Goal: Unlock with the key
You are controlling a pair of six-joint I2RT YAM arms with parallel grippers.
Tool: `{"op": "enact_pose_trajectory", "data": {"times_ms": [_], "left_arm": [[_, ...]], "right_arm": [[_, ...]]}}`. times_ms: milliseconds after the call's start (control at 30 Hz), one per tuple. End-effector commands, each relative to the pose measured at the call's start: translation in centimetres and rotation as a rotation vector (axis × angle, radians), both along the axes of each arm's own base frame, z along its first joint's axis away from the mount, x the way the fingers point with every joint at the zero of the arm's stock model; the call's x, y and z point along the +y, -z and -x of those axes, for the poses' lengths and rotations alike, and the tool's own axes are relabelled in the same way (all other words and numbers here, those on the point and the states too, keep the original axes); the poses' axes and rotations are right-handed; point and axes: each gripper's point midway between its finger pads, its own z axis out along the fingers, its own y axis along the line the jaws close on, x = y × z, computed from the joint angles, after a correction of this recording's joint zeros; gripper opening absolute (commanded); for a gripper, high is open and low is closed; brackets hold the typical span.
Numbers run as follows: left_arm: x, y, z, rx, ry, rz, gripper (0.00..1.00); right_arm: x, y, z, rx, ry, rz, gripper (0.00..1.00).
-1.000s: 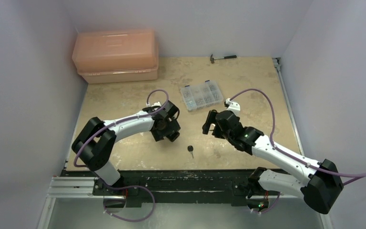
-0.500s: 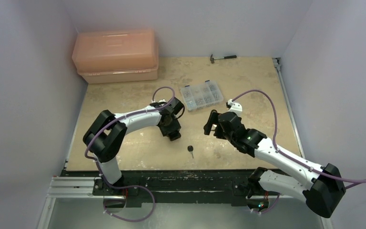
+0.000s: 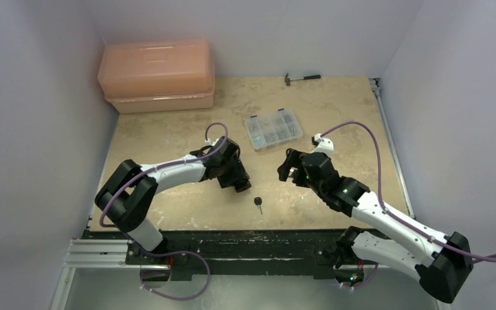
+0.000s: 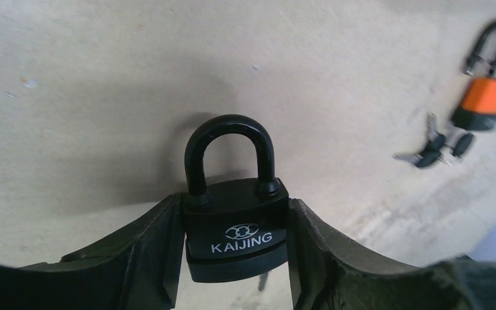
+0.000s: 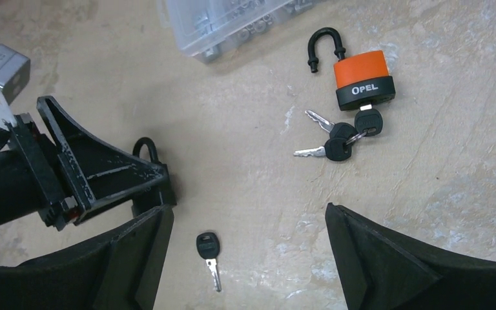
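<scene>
While the key (image 3: 258, 203) lies flat and untouched on the surface (image 3: 168, 135), close to the near edge between the two arms, its black head points away from the arm bases and its thin blade points toward them. Just beyond it and slightly to the left, the left fingers (image 4: 155, 252) pinch the body of a black padlock (image 4: 236, 236) marked KAIJING, one finger against each side. Its shackle is closed and stands clear above the fingertips. Across from them, the right fingers (image 5: 129, 258) are spread wide over the surface with nothing between them, and the right wrist view shows the key near the bottom of the gap. Farther out lies an orange padlock (image 5: 363, 77) lettered OPEL, with its black shackle sprung open. A bunch of keys (image 5: 339, 142) sits at its base, and one key appears to be in the lock. Beyond that is a clear compartment box (image 3: 272, 129) of small parts. A peach toolbox (image 3: 158, 76) occupies the far left corner, and a hammer (image 3: 302, 77) rests along the far edge.
</scene>
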Motion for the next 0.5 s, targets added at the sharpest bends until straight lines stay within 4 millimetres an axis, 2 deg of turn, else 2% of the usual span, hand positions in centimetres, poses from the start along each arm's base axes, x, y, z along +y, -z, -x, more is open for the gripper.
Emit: {"op": "enact_pose_trajectory", "data": {"times_ms": [0,300,467], "left_arm": [[-3.1,-8.0,-2.8,-0.192,0.019,0.291,0.0],[-1.4,-16.3,-3.6,-0.332,-0.03,0.588,0.0],[-1.6,-20.5,-3.2,-0.395,-0.013,0.792,0.0]], "right_arm": [[-0.2,-3.7,-0.6,-0.089,0.024,-0.068,0.97],[-0.8,-9.4,-0.3,-0.171,0.041,-0.14,0.96],[-0.7,-12.4,0.1,-0.23,0.025,-0.219,0.95]]}}
